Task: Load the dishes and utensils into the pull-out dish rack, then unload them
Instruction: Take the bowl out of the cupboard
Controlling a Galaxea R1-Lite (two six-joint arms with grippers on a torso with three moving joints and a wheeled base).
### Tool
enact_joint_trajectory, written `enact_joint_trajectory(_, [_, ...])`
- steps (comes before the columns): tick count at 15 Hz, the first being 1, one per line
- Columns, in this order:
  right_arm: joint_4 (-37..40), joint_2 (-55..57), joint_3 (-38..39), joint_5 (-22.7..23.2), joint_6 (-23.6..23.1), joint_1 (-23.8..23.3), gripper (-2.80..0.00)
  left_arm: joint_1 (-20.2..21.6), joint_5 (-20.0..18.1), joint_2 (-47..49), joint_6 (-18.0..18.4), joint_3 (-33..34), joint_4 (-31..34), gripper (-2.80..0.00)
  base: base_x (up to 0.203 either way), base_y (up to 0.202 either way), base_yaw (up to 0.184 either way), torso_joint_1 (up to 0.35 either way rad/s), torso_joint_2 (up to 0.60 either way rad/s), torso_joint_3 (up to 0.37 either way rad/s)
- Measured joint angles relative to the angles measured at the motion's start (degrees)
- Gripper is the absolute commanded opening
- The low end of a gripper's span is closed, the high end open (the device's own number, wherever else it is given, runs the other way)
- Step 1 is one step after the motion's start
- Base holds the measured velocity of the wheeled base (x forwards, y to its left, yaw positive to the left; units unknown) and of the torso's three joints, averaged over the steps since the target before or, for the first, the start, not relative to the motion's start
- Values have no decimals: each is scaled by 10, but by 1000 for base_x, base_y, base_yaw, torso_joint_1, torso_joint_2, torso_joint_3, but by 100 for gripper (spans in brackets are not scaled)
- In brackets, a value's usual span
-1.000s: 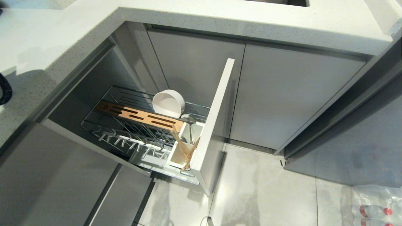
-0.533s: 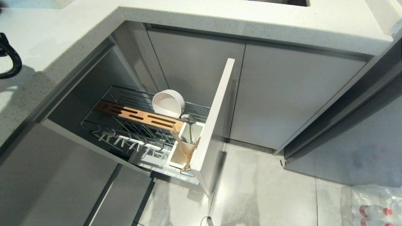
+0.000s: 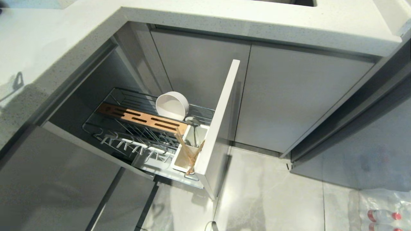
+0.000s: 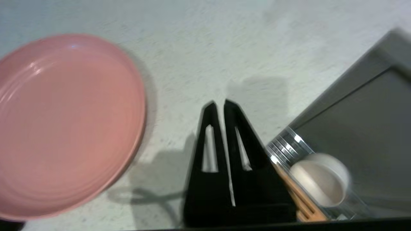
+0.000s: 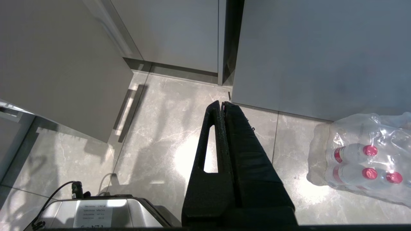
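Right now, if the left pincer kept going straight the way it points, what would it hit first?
Most likely the bare countertop. The left pincer, shut and empty, points at open counter beside the pink plate, not at the plate itself. Its height above the counter is hard to judge from the wrist view.

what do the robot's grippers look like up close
Both look alike. The left gripper has two matte black fingers that taper to a point, each with a long slot cut through it. The right gripper is the same black wedge shape with a slightly rough surface; only one slot shows on it. No cables or markings are visible on either.
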Motion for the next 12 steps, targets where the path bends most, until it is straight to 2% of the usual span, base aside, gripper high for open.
enact_joint_trajectory(2, [0,0,0,0,0,0,-280,-33,-20,-15,-37,1,-15,-280,0,0,0,0,0,0])
enact_joint_trajectory(4, [0,0,0,0,0,0,-280,-70,-25,-22,-92,8,-15,-280,0,0,0,0,0,0])
enact_joint_trajectory(7, [0,0,0,0,0,0,-280,-146,-26,-13,-215,32,-4,-280,0,0,0,0,0,0])
enact_joint_trajectory(9, [0,0,0,0,0,0,-280,-188,-27,16,-307,47,28,-280,0,0,0,0,0,0])
enact_joint_trajectory(11, [0,0,0,0,0,0,-280,-211,-27,51,-367,51,55,-280,0,0,0,0,0,0])
enact_joint_trajectory(12, [0,0,0,0,0,0,-280,-216,-27,71,-385,54,58,-280,0,0,0,0,0,0])
